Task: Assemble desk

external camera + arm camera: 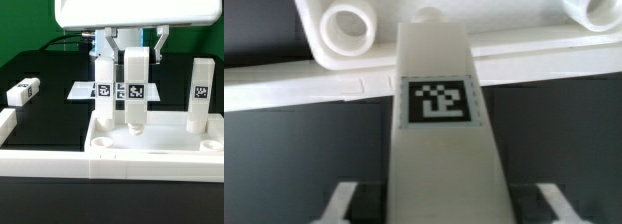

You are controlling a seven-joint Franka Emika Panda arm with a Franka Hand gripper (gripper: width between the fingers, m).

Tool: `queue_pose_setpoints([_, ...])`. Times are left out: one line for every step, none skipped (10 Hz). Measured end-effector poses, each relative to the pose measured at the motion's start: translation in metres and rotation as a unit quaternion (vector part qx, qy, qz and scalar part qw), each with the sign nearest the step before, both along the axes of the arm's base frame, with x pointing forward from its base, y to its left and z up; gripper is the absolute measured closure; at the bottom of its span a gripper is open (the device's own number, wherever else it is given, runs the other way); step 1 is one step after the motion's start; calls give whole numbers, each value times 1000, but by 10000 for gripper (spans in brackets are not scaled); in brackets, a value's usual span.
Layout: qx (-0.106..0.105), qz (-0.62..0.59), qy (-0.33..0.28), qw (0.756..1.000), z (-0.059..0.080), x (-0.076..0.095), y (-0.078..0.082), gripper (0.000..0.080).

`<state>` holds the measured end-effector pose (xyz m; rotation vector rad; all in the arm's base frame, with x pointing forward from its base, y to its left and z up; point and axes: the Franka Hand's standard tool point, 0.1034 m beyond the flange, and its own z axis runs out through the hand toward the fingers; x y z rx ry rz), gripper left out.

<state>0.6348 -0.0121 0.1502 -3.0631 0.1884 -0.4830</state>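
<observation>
Gripper around leg, black table.

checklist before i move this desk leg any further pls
1. gripper shut on held leg: ok
2. held leg upright: ok
3. held leg's tip over a free socket: not ok, it hangs between the corners
4. first standing leg and second standing leg upright on the tabletop: ok
5. both standing legs fully seated: cannot tell
6. loose leg lying clear, off the tabletop: ok
</observation>
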Motion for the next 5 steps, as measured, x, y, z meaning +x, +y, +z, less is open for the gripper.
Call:
queue_pose_setpoints([0, 0, 0, 1000, 0, 0, 0, 509])
queue_pose_setpoints([0, 0, -1, 1000, 0, 0, 2, 509])
queue_pose_setpoints([0, 5, -9, 1000, 1, 2, 12, 509])
queue_pose_setpoints([3, 8, -9, 1000, 1, 2, 29, 509])
queue_pose_setpoints([7, 8, -9, 1000, 1, 1, 47, 509])
